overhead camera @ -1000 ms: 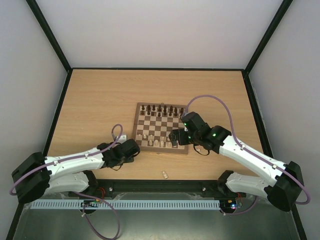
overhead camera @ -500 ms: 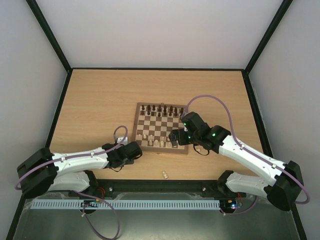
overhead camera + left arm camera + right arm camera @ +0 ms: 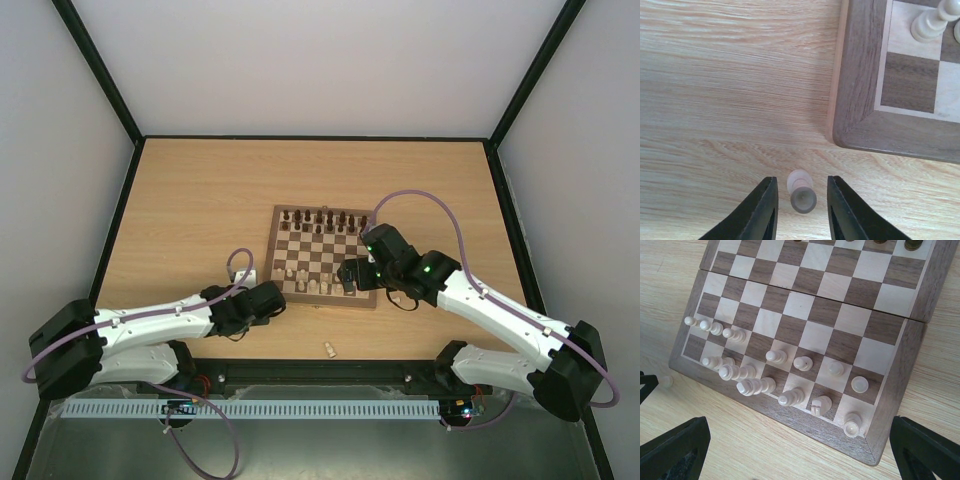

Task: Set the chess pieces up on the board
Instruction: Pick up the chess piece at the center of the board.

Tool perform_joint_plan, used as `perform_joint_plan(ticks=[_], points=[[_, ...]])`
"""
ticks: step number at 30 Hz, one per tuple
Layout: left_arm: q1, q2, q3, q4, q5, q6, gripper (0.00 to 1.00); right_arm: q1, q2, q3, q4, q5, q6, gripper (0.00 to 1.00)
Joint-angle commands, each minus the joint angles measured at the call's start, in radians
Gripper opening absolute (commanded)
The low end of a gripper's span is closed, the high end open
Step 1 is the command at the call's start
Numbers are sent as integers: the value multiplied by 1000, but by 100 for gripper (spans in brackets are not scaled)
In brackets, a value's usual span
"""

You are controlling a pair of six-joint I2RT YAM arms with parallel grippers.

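Note:
The board (image 3: 325, 255) lies mid-table, dark chess pieces (image 3: 320, 218) along its far rows and pale ones (image 3: 305, 280) on its near rows. A pale pawn (image 3: 802, 192) lies on its side on the table just off the board's near left corner (image 3: 855, 125). My left gripper (image 3: 801, 181) is low over it, one finger on each side with a gap to both, so it is open and not touching. My right gripper (image 3: 799, 422) hovers wide open over the board's near right part, above the pale knight (image 3: 821, 403) and rook (image 3: 852, 425), holding nothing.
Another pale piece (image 3: 329, 349) lies alone on the table near the front edge, between the two arm bases. A purple cable (image 3: 236, 262) loops up from the left arm. Black frame rails edge the table.
The left arm has shifted slightly by the board's near left corner and its fingers have narrowed around the pawn. The right arm has not moved.

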Motion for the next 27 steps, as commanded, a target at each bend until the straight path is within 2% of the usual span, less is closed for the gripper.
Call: perform_joint_plan(ticks=[1, 5, 8, 13, 24, 27], points=[[-7, -10, 19, -29, -29, -7, 28, -2, 10, -11, 2, -4, -16, 99], [-7, -6, 10, -28, -23, -10, 28, -2, 11, -12, 1, -8, -17, 99], [-7, -7, 8, -29, -23, -13, 34, -3, 14, -12, 3, -13, -17, 99], [-6, 9, 4, -26, -24, -13, 37, -3, 15, -13, 4, -16, -18, 99], [-7, 56, 9, -7, -26, -3, 27, -3, 17, -12, 4, -22, -21, 99], [-7, 62, 12, -5, -28, 2, 19, -3, 16, -13, 4, -26, -21, 99]])
